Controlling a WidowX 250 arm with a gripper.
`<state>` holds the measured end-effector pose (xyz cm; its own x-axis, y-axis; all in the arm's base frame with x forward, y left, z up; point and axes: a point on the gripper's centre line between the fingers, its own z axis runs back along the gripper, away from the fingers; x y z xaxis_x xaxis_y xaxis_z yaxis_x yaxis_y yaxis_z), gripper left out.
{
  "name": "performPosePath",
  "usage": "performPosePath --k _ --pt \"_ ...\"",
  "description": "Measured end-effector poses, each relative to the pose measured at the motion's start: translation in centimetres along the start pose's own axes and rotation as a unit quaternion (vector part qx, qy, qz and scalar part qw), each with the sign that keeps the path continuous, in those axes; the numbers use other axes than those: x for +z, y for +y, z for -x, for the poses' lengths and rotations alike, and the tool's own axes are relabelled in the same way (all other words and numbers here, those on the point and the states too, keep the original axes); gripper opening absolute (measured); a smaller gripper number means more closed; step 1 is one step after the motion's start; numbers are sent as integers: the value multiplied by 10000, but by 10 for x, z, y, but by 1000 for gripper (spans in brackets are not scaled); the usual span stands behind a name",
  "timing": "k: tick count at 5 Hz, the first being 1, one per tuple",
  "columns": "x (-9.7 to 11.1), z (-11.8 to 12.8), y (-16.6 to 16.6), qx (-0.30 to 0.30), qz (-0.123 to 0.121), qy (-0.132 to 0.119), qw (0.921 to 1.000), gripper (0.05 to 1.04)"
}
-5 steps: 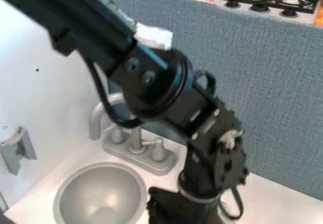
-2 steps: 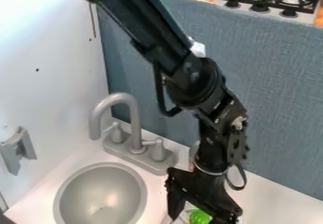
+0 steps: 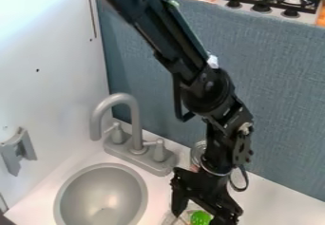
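The black gripper (image 3: 202, 214) hangs low over the white counter at the bottom edge, right of the sink bowl. Its fingers are spread apart, one on the left and one on the right. Between and below them lies a round, bright green thing (image 3: 200, 218), beside something clear or pale whose shape I cannot make out. Whether the fingers touch either one I cannot tell. Just behind the wrist stands a metallic can-like thing (image 3: 197, 151), partly hidden by the arm.
The grey sink bowl (image 3: 101, 195) is at lower left, with a curved grey faucet (image 3: 133, 119) behind it. A white wall rises on the left and a blue-grey panel (image 3: 273, 96) at the back. A stove (image 3: 270, 1) stands beyond the panel.
The arm has swung right, first strongly and then slightly, and its gripper is more in view. The faucet, the green thing and the can-like thing have come out from behind it.
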<state>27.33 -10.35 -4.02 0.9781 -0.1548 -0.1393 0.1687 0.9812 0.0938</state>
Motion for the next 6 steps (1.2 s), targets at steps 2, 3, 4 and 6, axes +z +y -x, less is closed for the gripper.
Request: performPosePath --k 2,3,4,6 --pt "-14 -13 0 -127 278 -61 9995 1001" --pt "-23 -20 -3 -227 311 28 9993 1001" --pt "-30 -22 -5 -301 347 86 9989 966" --pt "-36 -26 -5 -191 458 114 9987 649"
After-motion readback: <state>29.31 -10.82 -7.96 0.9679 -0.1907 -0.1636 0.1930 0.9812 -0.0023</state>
